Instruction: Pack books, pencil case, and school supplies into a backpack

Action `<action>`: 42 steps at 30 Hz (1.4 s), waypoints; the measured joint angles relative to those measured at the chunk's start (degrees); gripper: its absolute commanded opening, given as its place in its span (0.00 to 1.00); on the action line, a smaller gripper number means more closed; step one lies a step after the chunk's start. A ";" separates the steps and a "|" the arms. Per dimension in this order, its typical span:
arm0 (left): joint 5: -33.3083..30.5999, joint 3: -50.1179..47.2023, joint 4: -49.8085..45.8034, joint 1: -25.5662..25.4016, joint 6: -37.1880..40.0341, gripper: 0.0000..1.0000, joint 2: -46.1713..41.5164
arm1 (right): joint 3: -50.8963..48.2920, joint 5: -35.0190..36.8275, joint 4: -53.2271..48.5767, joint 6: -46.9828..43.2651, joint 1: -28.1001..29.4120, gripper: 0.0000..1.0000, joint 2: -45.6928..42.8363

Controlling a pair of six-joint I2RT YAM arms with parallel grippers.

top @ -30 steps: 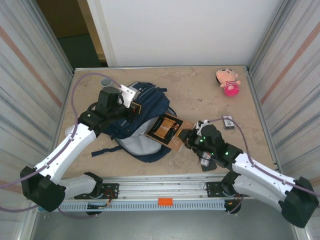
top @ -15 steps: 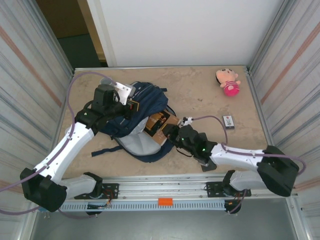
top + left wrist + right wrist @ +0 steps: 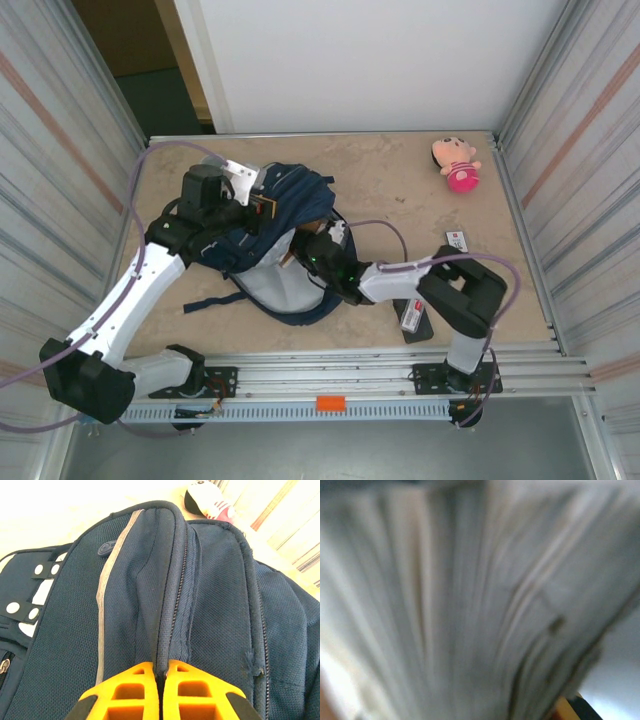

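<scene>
Beige surface (image 3: 400,190), centre-left: navy backpack (image 3: 300,195), its zip edge pinched in closed left claw (image 3: 161,670); right claw (image 3: 303,250) at its mouth, grip impossible to tell.

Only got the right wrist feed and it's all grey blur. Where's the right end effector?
Observer: In the top view the right end effector is at the mouth of the backpack, with the arm stretched across the table.
Operator: Is the bag held?
Observer: Yes. The left end effector is shut on the zip edge at the backpack's top, pinching the fabric.
Operator: What's outside the bag?
Observer: The pencil case and the whitish packet lie on the table near the right arm's base.
</scene>
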 measured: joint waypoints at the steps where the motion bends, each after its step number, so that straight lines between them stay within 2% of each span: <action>1: 0.39 0.02 0.00 0.13 -0.09 0.00 0.00 | 1.53 0.39 0.37 0.17 0.00 0.00 1.86; 10: 2.32 0.31 0.04 0.57 -0.52 0.00 0.00 | 13.70 2.29 1.57 1.29 -0.55 0.02 14.49; 12: 2.23 0.31 0.09 0.94 -0.81 0.00 0.04 | 15.47 2.40 1.11 1.99 -0.55 0.09 16.09; 18: 0.59 0.31 1.18 1.62 -1.73 0.00 0.04 | 17.16 1.88 -1.31 5.20 -0.66 0.47 17.73; 21: 0.07 0.31 1.20 1.62 -1.73 0.00 0.04 | 15.19 0.20 -3.50 6.32 -0.98 0.61 16.79; 27: -0.68 0.13 1.31 1.62 -1.70 0.00 -0.04 | 6.60 -3.32 -7.15 6.58 -1.03 0.75 7.98; 36: -2.64 -2.69 1.68 1.62 -0.79 0.00 -2.40 | -6.49 -10.25 -12.96 3.87 -1.33 0.73 -7.34; 42: -2.60 -4.79 2.75 1.60 0.26 0.00 -3.10 | -9.22 -13.81 -27.10 -2.56 -3.08 0.74 -23.98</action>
